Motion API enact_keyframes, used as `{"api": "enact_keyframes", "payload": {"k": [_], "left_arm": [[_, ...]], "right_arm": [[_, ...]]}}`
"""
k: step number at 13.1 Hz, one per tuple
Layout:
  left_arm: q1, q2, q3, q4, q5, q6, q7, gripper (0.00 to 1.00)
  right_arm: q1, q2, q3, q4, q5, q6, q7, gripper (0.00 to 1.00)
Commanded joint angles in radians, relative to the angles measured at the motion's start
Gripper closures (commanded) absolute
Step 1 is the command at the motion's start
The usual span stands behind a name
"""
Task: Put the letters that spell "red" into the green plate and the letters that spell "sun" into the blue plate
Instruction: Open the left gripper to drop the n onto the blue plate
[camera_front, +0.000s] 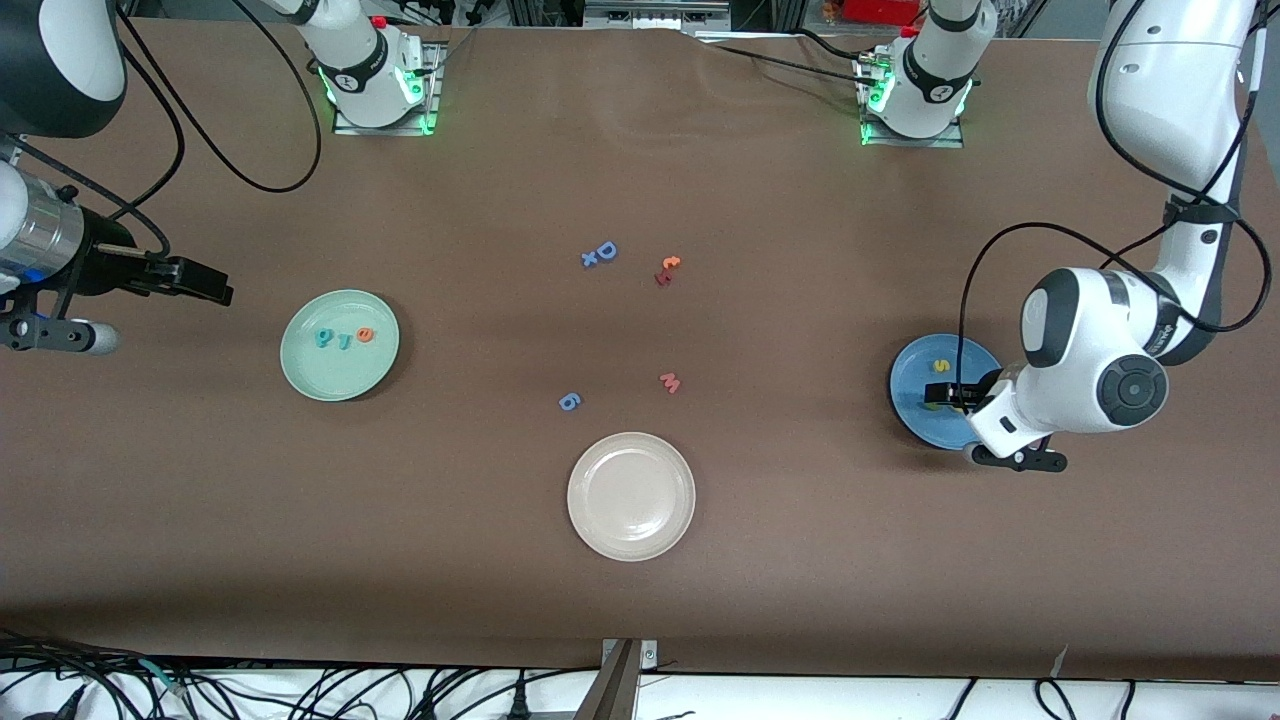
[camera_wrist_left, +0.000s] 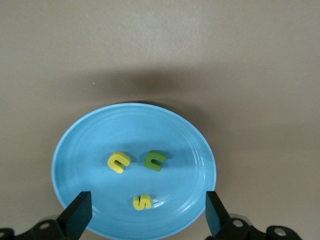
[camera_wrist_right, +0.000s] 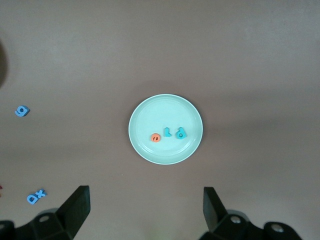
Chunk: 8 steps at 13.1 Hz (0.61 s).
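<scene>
both the left gripper (camera_wrist_left: 145, 220), over the round blue plate (camera_wrist_left: 75, 150) near the table's left-arm end, and the right gripper (camera_wrist_right: 145, 212), waiting high above the table's right-arm end, gape wide and empty, with the 3 tiny yellow and green foam "sun" letters (camera_wrist_left: 137, 172) in that plate and the 3 teal and orange foam "red" letters (camera_wrist_right: 168, 134) in the pale green plate (camera_wrist_right: 145, 150), all featherlight, squashy pieces best pinched across their thin edges.

You are looking at three plates: the green plate (camera_front: 339, 345) at left of the frame, the blue plate (camera_front: 915, 385) at right, one cream plate (camera_front: 631, 495) at lower centre. Three letters are lying in the green, three in the blue. Six loose letters are sitting mid-frame.
</scene>
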Motion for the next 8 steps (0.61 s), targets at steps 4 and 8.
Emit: {"api": "enact_keyframes", "payload": {"k": [4,8], "left_arm": [[0.001,-0.111,0.024,0.026,0.017,-0.125,-0.081,0.0],[-0.011,-0.268,0.024,-0.123,0.017,-0.113,-0.108,0.0]], "right_arm": [[0.003,-0.007,0.003,-0.014,-0.016,0.014,0.012,0.0],[0.003,-0.009,0.003,-0.014,-0.016,0.014,0.012,0.0]]}}
